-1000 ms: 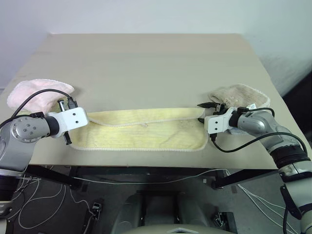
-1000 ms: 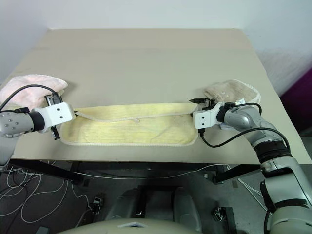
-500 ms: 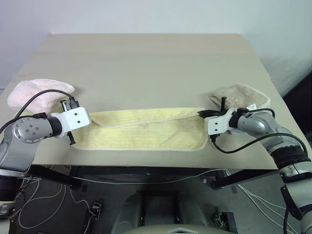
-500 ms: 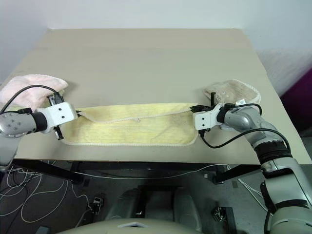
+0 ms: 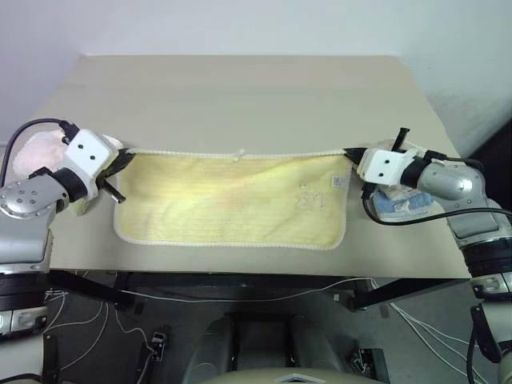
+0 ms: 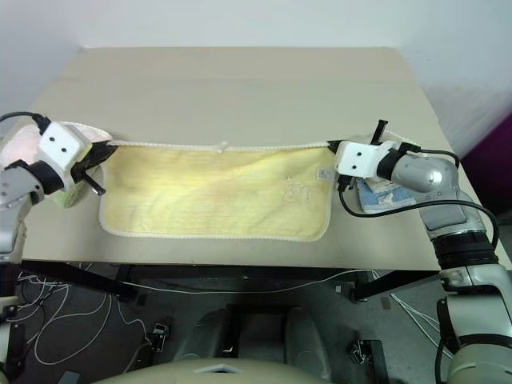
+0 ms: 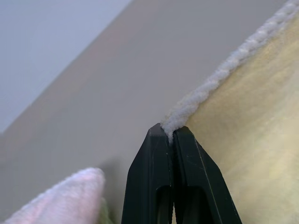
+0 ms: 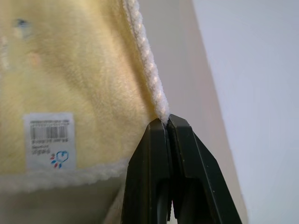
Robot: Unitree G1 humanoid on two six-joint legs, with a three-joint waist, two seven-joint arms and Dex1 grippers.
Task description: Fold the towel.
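The towel (image 5: 232,204) hangs centred in the frame, its near hem resting on the table (image 5: 240,96), its far hem stretched taut. It looks soft, light and limp — best held at the corners. The left gripper (image 7: 171,133) pinches the hem at the left corner; the right gripper (image 8: 166,122) pinches the right one — both fingers pressed together on cloth. No containers.
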